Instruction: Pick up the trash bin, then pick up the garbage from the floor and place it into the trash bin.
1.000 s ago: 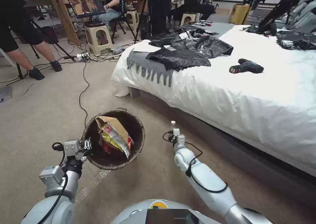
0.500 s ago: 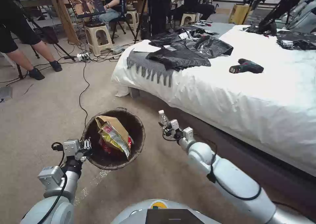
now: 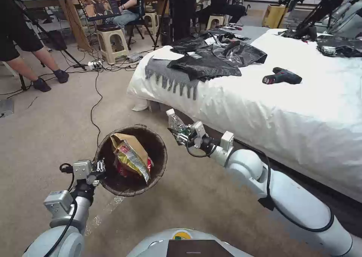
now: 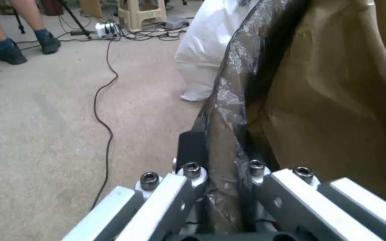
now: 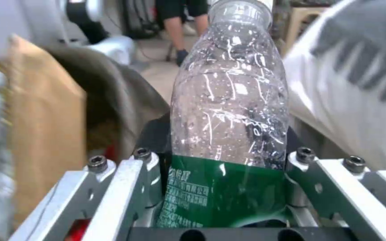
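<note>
The bed (image 3: 301,110) with its white sheet took the right side of the head view. On it lay a grey scarf with fringe (image 3: 167,77), black plastic bags (image 3: 215,59) and a dark power drill (image 3: 282,76). The beige carpet floor (image 3: 49,125) covered the left side, and a black cable (image 3: 95,106) ran over it toward the bin.

The trash bin (image 3: 130,159) was off the floor, near the foot corner of the bed. Its black plastic bag was folded over the rim. The left tool (image 3: 98,169) was clamped on the near left part of that rim. In the left wrist view the bag-covered rim (image 4: 229,134) went down between the two fingers (image 4: 193,157), one on each side of it.

Inside the bin a tan paper bag (image 3: 126,142) stood tilted, and a yellow snack wrapper (image 3: 132,159) lay against it. Something red (image 3: 148,162) showed under the wrapper, but what it was I could not tell.

The right arm reached from the lower right toward the bin. The right tool (image 3: 185,135) was closed on a clear plastic bottle (image 3: 175,123) with a green label. In the right wrist view the bottle (image 5: 229,100) sat between the fingers (image 5: 150,144), which gripped it at the green label, and its neck pointed away from the wrist. In the head view the bottle was just beside the right edge of the bin, above the floor, and its cap pointed up and to the left.
</note>
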### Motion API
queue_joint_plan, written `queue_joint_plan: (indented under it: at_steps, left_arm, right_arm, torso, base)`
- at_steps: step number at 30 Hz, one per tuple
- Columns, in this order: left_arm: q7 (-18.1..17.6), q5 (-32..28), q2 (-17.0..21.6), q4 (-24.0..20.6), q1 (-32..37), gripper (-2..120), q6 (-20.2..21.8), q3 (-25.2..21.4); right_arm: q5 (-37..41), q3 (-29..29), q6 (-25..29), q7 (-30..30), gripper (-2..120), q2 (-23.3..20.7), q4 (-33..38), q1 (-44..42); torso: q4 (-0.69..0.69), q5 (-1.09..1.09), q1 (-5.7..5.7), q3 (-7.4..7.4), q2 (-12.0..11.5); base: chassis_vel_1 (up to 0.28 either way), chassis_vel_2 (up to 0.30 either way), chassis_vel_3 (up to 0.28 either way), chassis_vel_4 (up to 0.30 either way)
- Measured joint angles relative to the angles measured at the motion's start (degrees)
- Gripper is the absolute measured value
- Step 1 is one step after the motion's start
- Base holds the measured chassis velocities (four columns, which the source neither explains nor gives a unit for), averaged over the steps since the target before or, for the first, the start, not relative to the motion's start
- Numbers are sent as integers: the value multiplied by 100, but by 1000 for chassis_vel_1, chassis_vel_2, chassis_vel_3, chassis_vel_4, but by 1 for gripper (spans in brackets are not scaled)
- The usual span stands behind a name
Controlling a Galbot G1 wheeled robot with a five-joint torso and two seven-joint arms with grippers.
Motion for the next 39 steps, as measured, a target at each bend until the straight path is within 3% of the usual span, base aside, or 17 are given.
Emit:
queue_joint_plan:
  at_steps: [6,19,39]
  left_arm:
    - [23,86,-15,-22,7,0,65,44]
    - [46,149,2,-123,26,0,273,54]
    - [94,138,57,-137,-16,0,389,67]
  right_arm:
    - [163,-295,-229,-84,34,131,111,492]
    - [250,-1646,-585,379,34,644,95,1534]
    - [406,-2693,-1060,1114,34,849,240,1857]
  torso:
    - [0,-1,0,0,0]
    - [1,-1,0,0,0]
    - [0,-1,0,0,0]
  base:
    - [0,0,0,0]
    - [0,0,0,0]
    - [0,0,0,0]
